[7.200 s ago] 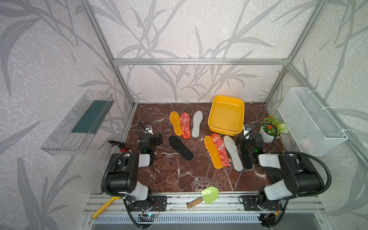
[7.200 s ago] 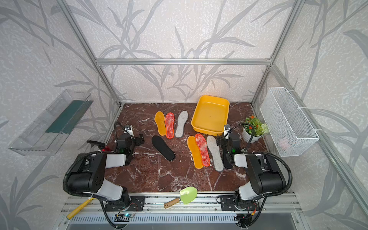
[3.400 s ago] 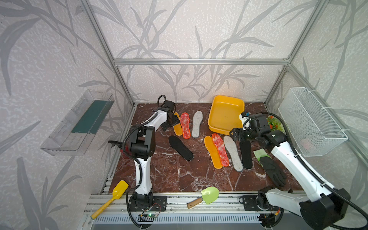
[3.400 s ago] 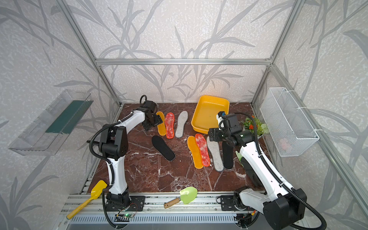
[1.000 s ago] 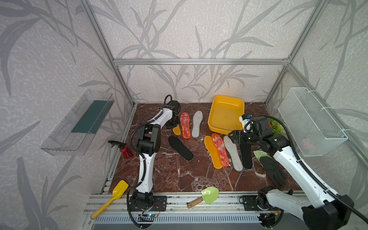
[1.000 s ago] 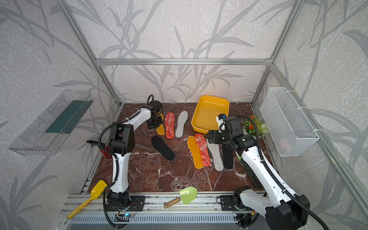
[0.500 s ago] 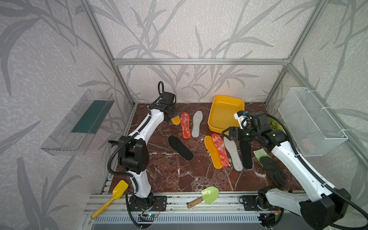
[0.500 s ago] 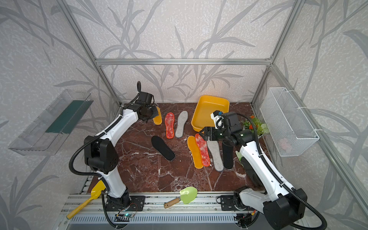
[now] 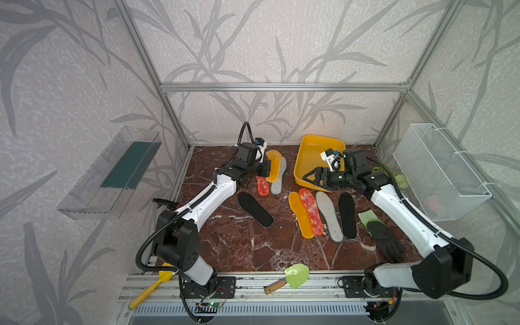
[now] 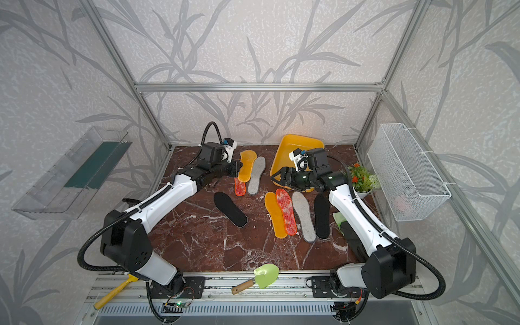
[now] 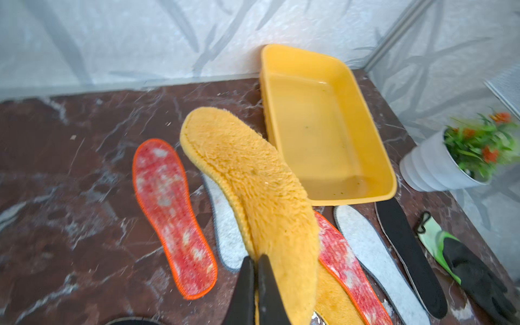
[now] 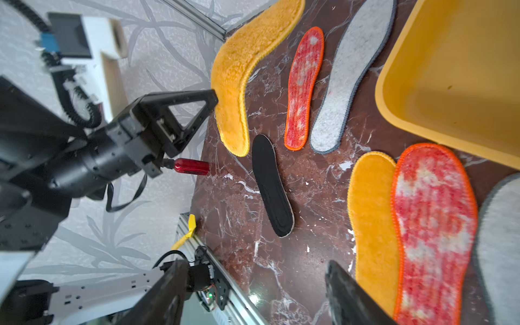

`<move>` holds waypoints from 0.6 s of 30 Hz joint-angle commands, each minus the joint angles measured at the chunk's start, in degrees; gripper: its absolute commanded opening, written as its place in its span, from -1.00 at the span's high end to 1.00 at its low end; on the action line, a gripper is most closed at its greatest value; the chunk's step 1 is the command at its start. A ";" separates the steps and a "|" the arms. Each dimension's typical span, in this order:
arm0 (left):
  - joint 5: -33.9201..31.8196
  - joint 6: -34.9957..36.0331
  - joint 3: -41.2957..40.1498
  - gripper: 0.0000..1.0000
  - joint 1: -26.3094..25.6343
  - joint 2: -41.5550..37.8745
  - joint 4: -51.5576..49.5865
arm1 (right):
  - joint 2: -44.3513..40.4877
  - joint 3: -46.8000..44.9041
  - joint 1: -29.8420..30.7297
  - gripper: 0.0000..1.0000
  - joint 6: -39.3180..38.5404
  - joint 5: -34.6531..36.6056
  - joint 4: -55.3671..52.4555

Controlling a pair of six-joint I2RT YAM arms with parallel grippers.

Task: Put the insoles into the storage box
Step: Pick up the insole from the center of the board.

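In both top views we see the left gripper (image 9: 267, 170) just above the centre of the frame. Its jaws are pinched tight on the side edge of the lifted yellow insole (image 9: 274, 164). That insole hangs over the red mottled insole (image 9: 263, 186) and the grey felt insole (image 9: 280, 180). The left wrist view adds the plush nap of the lifted yellow insole (image 11: 253, 174) and the two fingers (image 11: 247, 284) pressed against its edge (barely a sliver between them).

The storage box (image 9: 309, 157) stands at the back of the marble table (image 9: 239, 247), right of centre. Only the left wrist view shows its whole yellow floor (image 11: 318, 126).

The right gripper (image 9: 313, 180) hovers before the box's near rim, jaws wide apart and gripping nothing. Its own wrist view shows both fingers (image 12: 168, 295) with only table between them.

Below the box lie four more in a row: second yellow insole (image 9: 301, 215), second red insole (image 9: 311, 211), second grey insole (image 9: 327, 216), black insole (image 9: 346, 215). The lone black insole (image 9: 254, 208) lies left of them.

The left arm covers the red mottled insole's upper end in both top views. The potted plant (image 10: 361, 177) shows whole in a top view, yet the right arm hides most of the plant (image 9: 399, 177) in a top view. A small red thing (image 12: 191, 166) beside the left arm we cannot identify.
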 commanded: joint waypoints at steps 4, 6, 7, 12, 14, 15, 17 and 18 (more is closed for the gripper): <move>0.37 8.93 -5.19 1.00 -4.47 -6.29 13.09 | 2.60 -0.01 0.01 -0.43 8.72 -4.50 9.64; 0.39 9.42 -7.15 1.00 -5.29 -7.43 15.77 | 3.51 0.18 -0.09 -0.40 10.39 -5.44 11.84; 0.36 9.78 -8.03 1.00 -5.56 -8.07 16.91 | 3.84 0.31 -0.17 -0.40 11.12 -5.79 12.66; -0.47 10.57 -10.73 1.00 -7.25 -10.26 19.80 | 4.91 0.33 -1.13 -0.30 14.47 -6.77 17.01; -0.77 10.62 -10.80 1.00 -7.68 -10.18 19.67 | 5.38 0.55 -1.40 -0.25 15.60 -6.80 18.41; -0.92 10.50 -10.95 1.00 -7.92 -10.14 19.83 | 5.70 0.56 -1.50 -0.23 16.29 -6.78 19.40; -1.40 10.37 -11.47 1.00 -8.61 -9.86 20.88 | 6.63 0.79 -1.51 -0.18 17.73 -6.95 21.45; -1.75 10.22 -11.69 1.00 -8.91 -9.83 21.33 | 7.32 0.96 -1.51 -0.15 18.51 -7.31 22.39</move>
